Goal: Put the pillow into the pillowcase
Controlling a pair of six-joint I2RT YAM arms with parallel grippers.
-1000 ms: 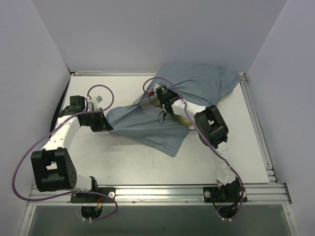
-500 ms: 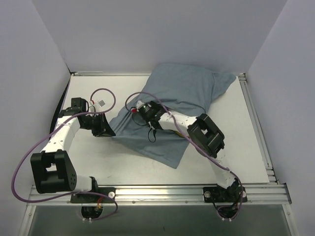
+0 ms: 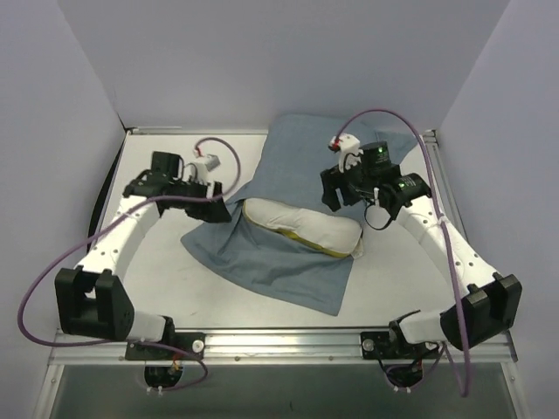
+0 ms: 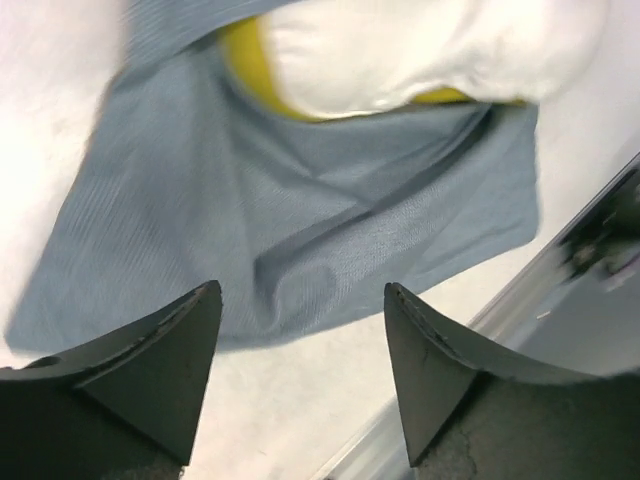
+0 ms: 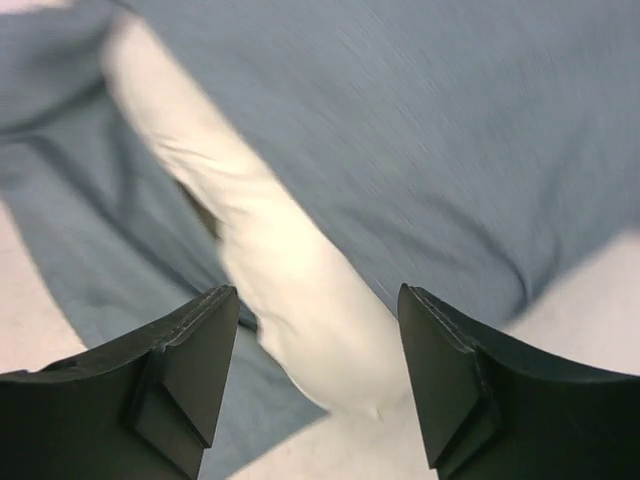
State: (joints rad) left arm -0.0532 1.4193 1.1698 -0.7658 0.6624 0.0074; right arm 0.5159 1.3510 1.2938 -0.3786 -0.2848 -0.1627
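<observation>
The grey-blue pillowcase [image 3: 323, 157] lies spread across the middle of the table. The white pillow [image 3: 301, 229] with its yellow band pokes out of the pillowcase's near side, its far part under the upper cloth layer and its near edge resting on the lower flap. My left gripper [image 3: 220, 190] hovers open over the pillowcase's left edge, holding nothing. In the left wrist view the fabric [image 4: 300, 220] and pillow [image 4: 420, 50] lie beyond the gripper [image 4: 300, 340]. My right gripper [image 3: 336, 199] hangs open above the pillow's right end. Its wrist view shows the pillow [image 5: 270, 260] and pillowcase [image 5: 450, 150] below the gripper [image 5: 318, 340].
White walls close in the table on the left, back and right. A metal rail [image 3: 279, 336] runs along the front edge by the arm bases, seen also as the rail [image 4: 590, 250] in the left wrist view. Bare tabletop [image 3: 175, 279] lies at the front left.
Both grippers have opened and let go of the cloth. The right arm swung out from the pillowcase to the right and rose. The left gripper shifted back. The pillow's near edge now shows.
</observation>
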